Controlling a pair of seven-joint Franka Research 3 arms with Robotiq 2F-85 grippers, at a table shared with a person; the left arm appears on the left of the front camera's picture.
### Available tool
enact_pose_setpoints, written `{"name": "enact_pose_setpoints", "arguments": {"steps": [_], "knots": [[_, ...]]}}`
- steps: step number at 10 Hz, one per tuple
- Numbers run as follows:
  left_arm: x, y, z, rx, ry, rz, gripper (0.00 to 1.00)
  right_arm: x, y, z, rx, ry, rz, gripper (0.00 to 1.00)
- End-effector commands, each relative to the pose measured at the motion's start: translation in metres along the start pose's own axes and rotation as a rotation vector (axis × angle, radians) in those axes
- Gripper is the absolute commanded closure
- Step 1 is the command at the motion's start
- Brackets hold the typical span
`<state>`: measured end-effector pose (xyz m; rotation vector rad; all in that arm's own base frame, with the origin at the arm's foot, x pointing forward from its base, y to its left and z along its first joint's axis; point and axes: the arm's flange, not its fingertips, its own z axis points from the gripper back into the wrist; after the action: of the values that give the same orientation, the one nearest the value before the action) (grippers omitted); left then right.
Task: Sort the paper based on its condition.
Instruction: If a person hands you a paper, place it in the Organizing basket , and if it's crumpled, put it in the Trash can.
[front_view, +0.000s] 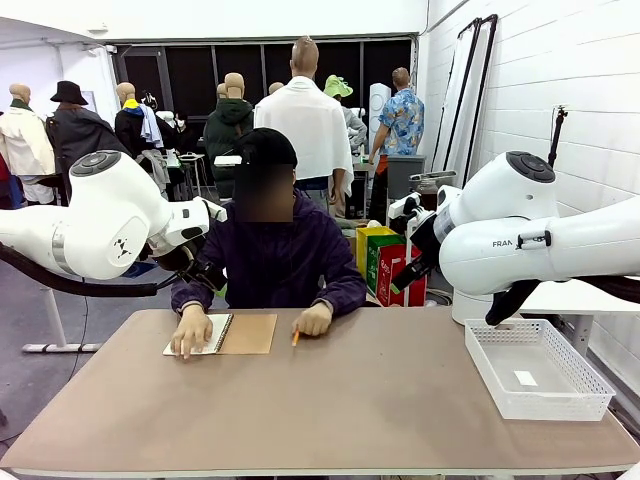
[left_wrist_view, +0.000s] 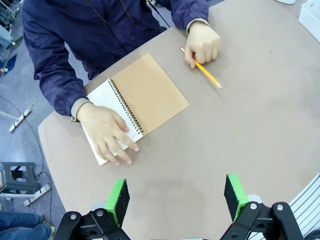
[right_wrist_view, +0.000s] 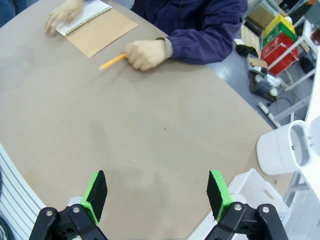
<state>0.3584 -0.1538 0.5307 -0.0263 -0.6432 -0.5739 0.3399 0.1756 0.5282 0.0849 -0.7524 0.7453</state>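
No loose white sheet lies on the table; the paper I see is the white page of an open spiral notebook (left_wrist_view: 131, 100) with a brown cover folded back. One of the person's hands (left_wrist_view: 107, 132) presses flat on that page. The other hand (left_wrist_view: 202, 42) holds a yellow pencil (left_wrist_view: 207, 75) beside the notebook. My left gripper (left_wrist_view: 176, 197) hangs open high above the table, on my side of the notebook, with nothing between its green pads. My right gripper (right_wrist_view: 157, 192) is also open and empty, above bare tabletop; the notebook (right_wrist_view: 97, 30) and pencil (right_wrist_view: 111, 61) lie far from it.
A white mesh basket (front_view: 560, 395) stands at the table's right edge, with a small white slip (front_view: 526, 378) on its floor. Both white arms (front_view: 100, 215) (front_view: 520, 230) are held up off the brown table (front_view: 350, 410). The person sits at the far side.
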Motion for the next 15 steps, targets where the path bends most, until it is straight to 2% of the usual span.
{"name": "enact_pose_setpoints", "arguments": {"steps": [1,15], "knots": [[0.0006,0.0002,0.0002,0.007,-0.010,-0.007,0.00,-0.0003,-0.0006,-0.0001,0.001,0.000,0.000,0.00],[0.0006,0.0002,0.0002,0.007,-0.010,-0.007,0.00,-0.0003,-0.0006,-0.0001,0.001,0.000,0.000,0.00]]}}
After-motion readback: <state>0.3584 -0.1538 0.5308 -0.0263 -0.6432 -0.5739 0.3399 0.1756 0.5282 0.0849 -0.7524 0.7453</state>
